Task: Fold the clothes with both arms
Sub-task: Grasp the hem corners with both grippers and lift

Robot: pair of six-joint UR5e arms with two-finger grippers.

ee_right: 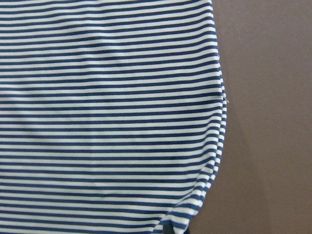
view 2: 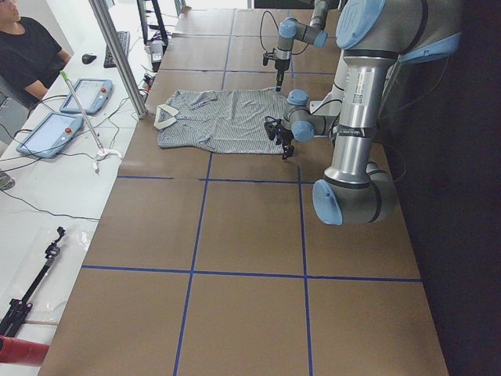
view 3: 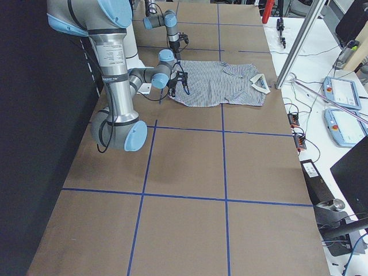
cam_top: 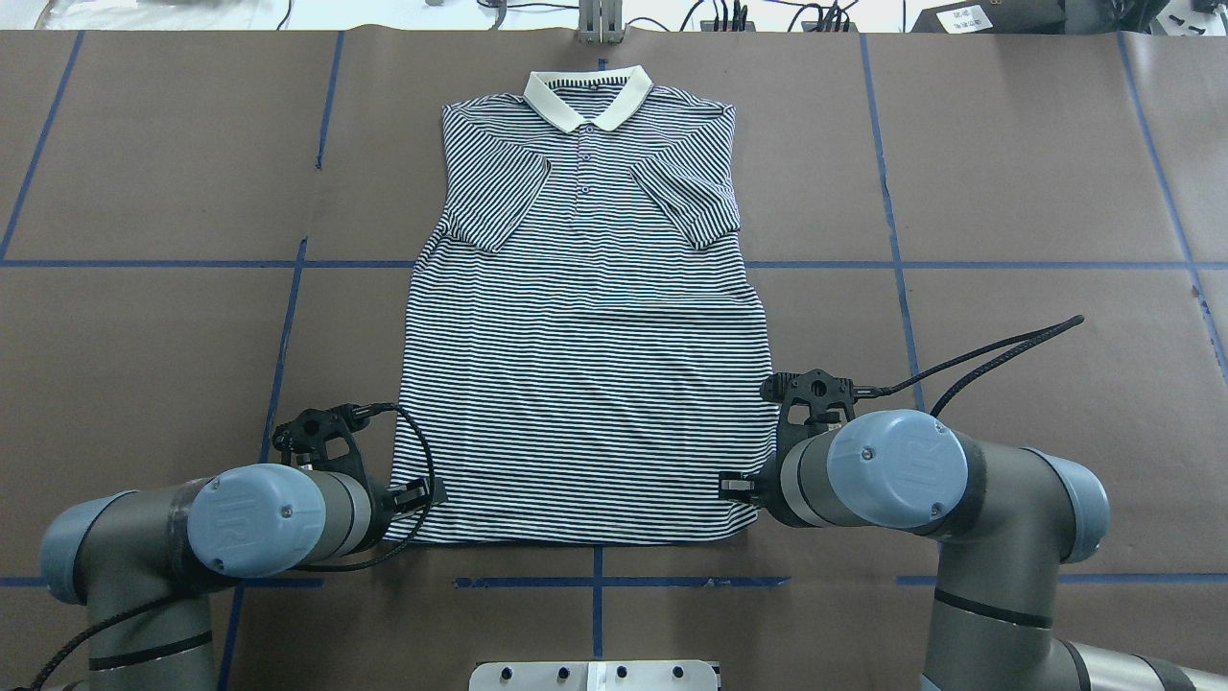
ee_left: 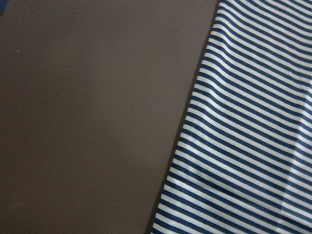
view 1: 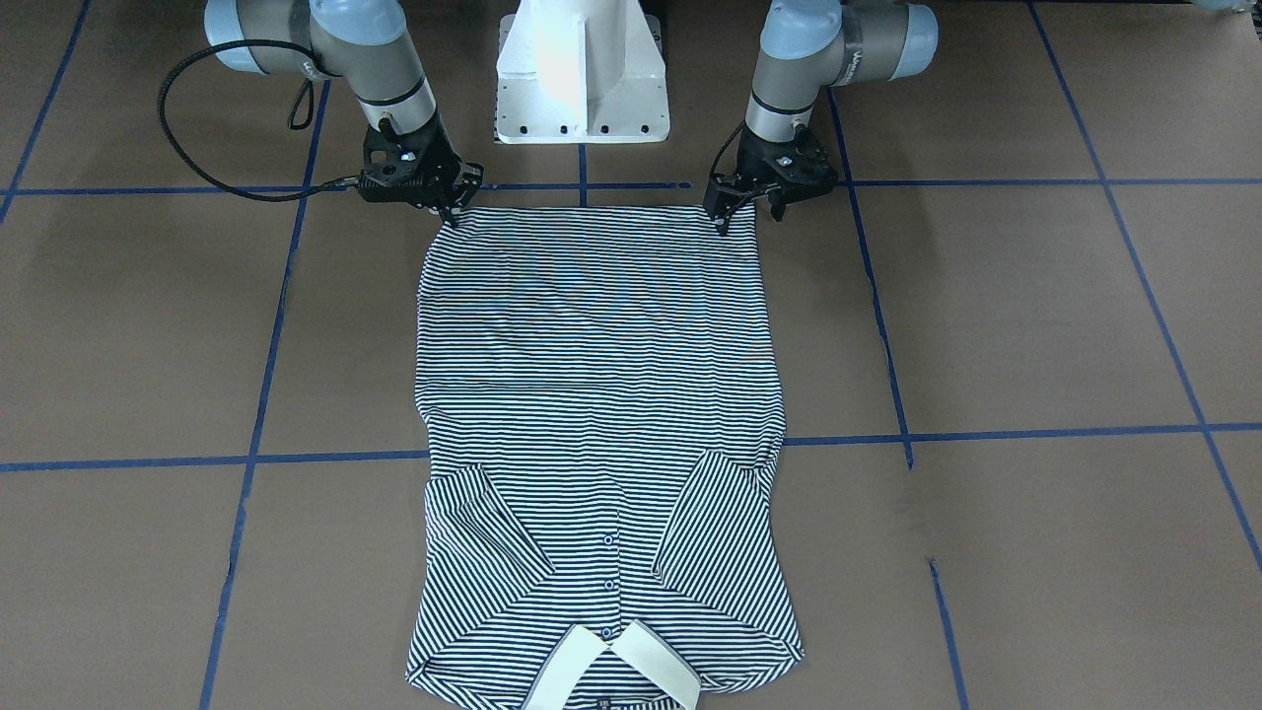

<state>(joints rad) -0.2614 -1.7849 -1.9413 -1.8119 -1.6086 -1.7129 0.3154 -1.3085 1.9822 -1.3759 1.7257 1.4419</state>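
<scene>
Nearest the front-facing camera lay the cream collar (view 1: 616,663) of the striped shirt (view 1: 601,375), which was spread flat, front side up, on the brown table (view 1: 1035,316). Both sleeves (view 1: 488,532) were folded inward over the chest, one on either side of the row of buttons (view 1: 608,582). The hem (view 1: 592,210) lay at the robot's end of the table, just in front of the white base (view 1: 582,79), and ran straight between the two grippers. The left arm (view 1: 838,49) reached down to the hem corner on the robot's left. The left gripper (view 1: 751,212) stood at that corner with its fingers (view 1: 725,209) apart, one tip over the fabric and the other just outside the side edge. The right arm (view 1: 370,54) reached down to the opposite hem corner. The right gripper (view 1: 455,212) was at that corner, and its fingers were closed on the fabric. The left wrist view showed the shirt's side edge lying flat against bare table. The right wrist view showed the other side edge, with slight puckers along it. Blue tape lines (view 1: 986,434) divided the table into rectangles, and the shirt lay across more than one of them.
</scene>
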